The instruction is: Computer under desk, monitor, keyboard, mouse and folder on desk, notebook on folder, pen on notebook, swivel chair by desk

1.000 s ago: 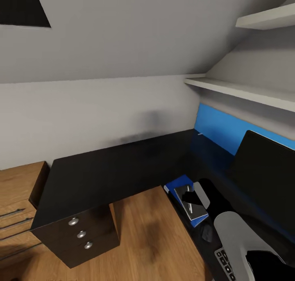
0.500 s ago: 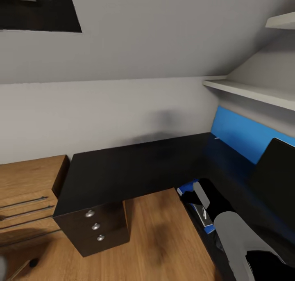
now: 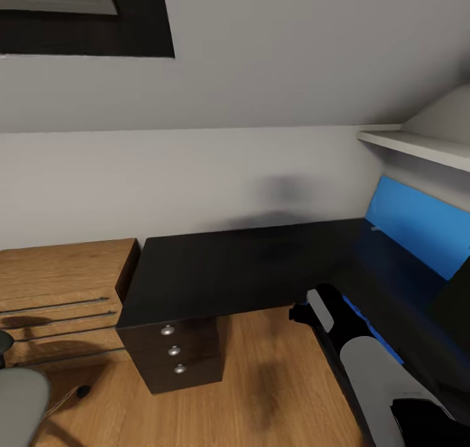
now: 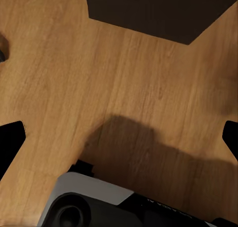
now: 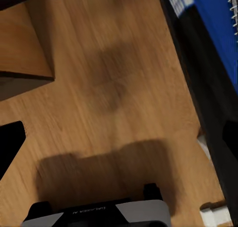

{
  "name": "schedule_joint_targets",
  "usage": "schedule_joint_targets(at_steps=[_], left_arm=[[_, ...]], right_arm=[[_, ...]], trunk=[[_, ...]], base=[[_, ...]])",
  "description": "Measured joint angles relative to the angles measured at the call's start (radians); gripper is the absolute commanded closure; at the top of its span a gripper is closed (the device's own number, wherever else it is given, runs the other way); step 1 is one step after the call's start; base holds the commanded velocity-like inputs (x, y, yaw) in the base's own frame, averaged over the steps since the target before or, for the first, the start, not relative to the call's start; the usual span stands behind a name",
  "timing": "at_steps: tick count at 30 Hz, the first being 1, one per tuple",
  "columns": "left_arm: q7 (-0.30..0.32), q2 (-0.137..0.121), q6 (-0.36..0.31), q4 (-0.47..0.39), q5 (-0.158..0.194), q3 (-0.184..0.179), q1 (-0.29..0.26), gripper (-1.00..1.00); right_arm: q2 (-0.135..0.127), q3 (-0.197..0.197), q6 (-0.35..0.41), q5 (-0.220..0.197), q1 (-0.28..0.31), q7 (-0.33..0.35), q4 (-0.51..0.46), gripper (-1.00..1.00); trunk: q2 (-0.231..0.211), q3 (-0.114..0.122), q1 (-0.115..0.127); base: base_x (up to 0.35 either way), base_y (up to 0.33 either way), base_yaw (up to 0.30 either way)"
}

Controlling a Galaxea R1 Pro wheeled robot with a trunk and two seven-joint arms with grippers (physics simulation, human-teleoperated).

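Wooden floor (image 3: 274, 382) runs under a sloped grey wall, with a light wooden cabinet (image 3: 62, 290) at far left. Left of the right arm, the desk (image 3: 241, 271) shows its glossy black top and three-knobbed drawer unit (image 3: 175, 352). The right gripper (image 3: 300, 314) hangs off the desk's inner edge; its spread cannot be told. Just beyond it lies the folder (image 5: 218, 33), blue, on the desk. The left gripper (image 4: 119, 137) is spread wide above bare floor.
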State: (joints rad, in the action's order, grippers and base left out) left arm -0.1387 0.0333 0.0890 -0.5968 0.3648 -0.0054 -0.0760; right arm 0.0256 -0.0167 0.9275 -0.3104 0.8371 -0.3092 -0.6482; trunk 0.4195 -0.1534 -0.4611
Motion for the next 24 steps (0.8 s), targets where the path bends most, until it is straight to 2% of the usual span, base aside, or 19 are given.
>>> schedule_joint_targets(at_steps=[2, 7, 12, 18, 24], left_arm=[[0.0, 0.0, 0.0, 0.0, 0.0, 0.0, 0.0, -1.0], [0.0, 0.0, 0.0, 0.0, 0.0, 0.0, 0.0, -1.0], [0.001, -0.001, 0.0, 0.0, 0.0, 0.0, 0.0, -1.0], [0.001, -0.001, 0.0, 0.003, 0.0, 0.001, 0.0, -1.0], [0.0, -0.002, 0.0, 0.004, 0.0, 0.003, 0.0, -1.0]], right_arm=[[0.001, 0.0, 0.0, -0.001, 0.0, 0.0, 0.001, -1.0], [0.005, 0.0, -0.002, -0.002, 0.0, 0.0, 0.006, -1.0], [0.035, 0.001, -0.03, -0.001, -0.001, 0.001, 0.039, -1.0], [0.07, 0.007, -0.208, 0.004, -0.002, -0.003, 0.184, -1.0], [0.098, 0.009, -0.33, 0.005, -0.002, 0.0, 0.291, -1.0]], trunk=[[-0.014, 0.006, 0.008], [-0.014, 0.006, 0.008], [-0.015, 0.006, 0.008], [-0.015, 0.006, 0.008], [-0.015, 0.007, 0.008]], base=[[0.0, 0.0, 0.254], [0.0, 0.0, 0.202], [0.0, 0.0, 0.053], [0.0, 0.0, 0.009], [-0.051, 0.036, 0.001]])
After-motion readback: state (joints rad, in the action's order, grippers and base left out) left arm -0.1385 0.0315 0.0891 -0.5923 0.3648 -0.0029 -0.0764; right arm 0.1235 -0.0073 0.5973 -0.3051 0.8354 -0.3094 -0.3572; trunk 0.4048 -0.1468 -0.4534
